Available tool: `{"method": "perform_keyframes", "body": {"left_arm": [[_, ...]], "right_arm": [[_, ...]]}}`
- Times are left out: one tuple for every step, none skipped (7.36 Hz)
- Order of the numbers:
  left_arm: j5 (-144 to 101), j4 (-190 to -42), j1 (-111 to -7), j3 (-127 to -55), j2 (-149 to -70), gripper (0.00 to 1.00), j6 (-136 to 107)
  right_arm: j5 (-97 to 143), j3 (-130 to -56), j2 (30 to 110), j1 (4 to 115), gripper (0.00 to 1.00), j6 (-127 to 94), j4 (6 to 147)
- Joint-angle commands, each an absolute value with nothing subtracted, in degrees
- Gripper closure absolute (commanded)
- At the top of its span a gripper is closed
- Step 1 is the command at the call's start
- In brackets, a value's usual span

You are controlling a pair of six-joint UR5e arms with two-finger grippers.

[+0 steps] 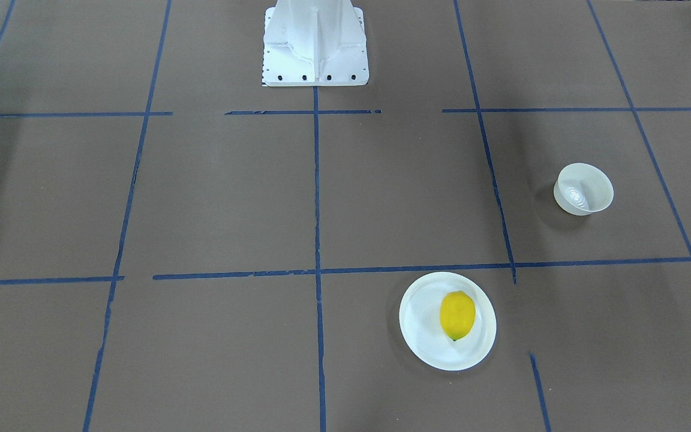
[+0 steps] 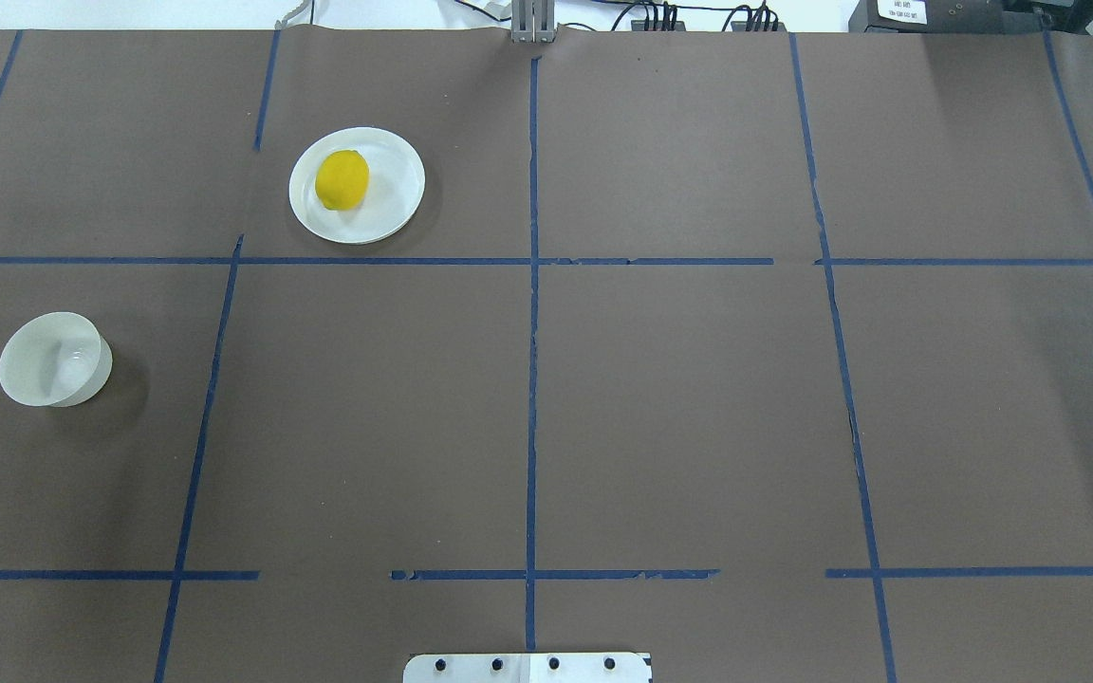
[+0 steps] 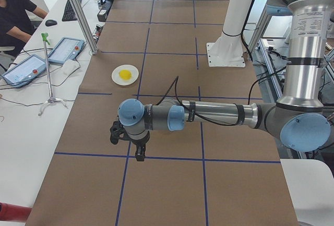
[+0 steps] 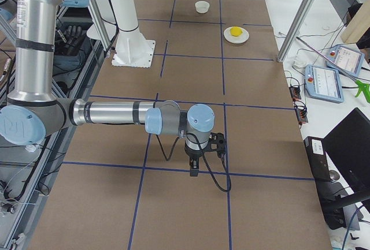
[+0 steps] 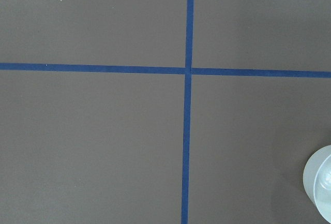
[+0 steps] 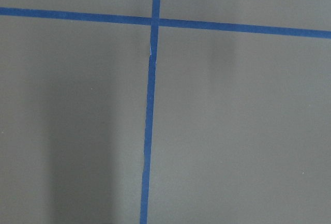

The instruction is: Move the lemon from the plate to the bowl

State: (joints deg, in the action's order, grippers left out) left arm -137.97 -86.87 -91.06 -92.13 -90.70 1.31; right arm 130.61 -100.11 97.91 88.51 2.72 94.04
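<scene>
The yellow lemon (image 1: pixel 457 315) lies on the flat white plate (image 1: pixel 423 324), a little off its centre; both also show in the overhead view, lemon (image 2: pixel 342 178) on plate (image 2: pixel 390 190). The small deep white bowl (image 1: pixel 583 189) stands upright and empty, apart from the plate, at the table's left side (image 2: pixel 55 359). Its rim shows at the lower right edge of the left wrist view (image 5: pixel 320 188). My left gripper (image 3: pixel 128 147) hangs above bare table, well short of the plate. My right gripper (image 4: pixel 199 160) hangs above the table's other half. Whether either is open, I cannot tell.
The white robot base (image 1: pixel 314 48) stands at the table's near middle edge. Blue tape lines (image 2: pixel 532 332) divide the brown table into squares. An operator (image 3: pixel 13 7) sits by tablets (image 3: pixel 62 49) beside the table, with aluminium posts (image 3: pixel 78 12) along that edge.
</scene>
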Motion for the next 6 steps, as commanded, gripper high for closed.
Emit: {"method": "perform_keyframes", "body": {"left_arm": [[-137.7, -87.5, -90.7, -91.4, -91.4, 0.0, 0.8], [-137.6, -87.5, -90.1, -91.8, -92.4, 0.0, 0.4], [-137.4, -87.1, -89.0, -92.4, -95.4, 0.0, 0.4], [-137.4, -87.0, -86.1, -92.3, -98.8, 0.0, -4.2], [-137.3, -87.0, -82.3, -92.3, -103.7, 0.0, -12.3], [-137.2, -86.9, -78.7, -92.5, -106.9, 0.0, -14.8]], "right_arm": [[130.6, -100.1, 97.9, 88.5, 0.0, 2.7, 94.0], [130.6, -100.1, 97.9, 88.5, 0.0, 2.7, 94.0], [130.6, -100.1, 97.9, 88.5, 0.0, 2.7, 94.0], [130.6, -100.1, 97.9, 88.5, 0.0, 2.7, 94.0], [130.6, -100.1, 97.9, 88.5, 0.0, 2.7, 94.0], [130.6, -100.1, 97.9, 88.5, 0.0, 2.7, 94.0]]}}
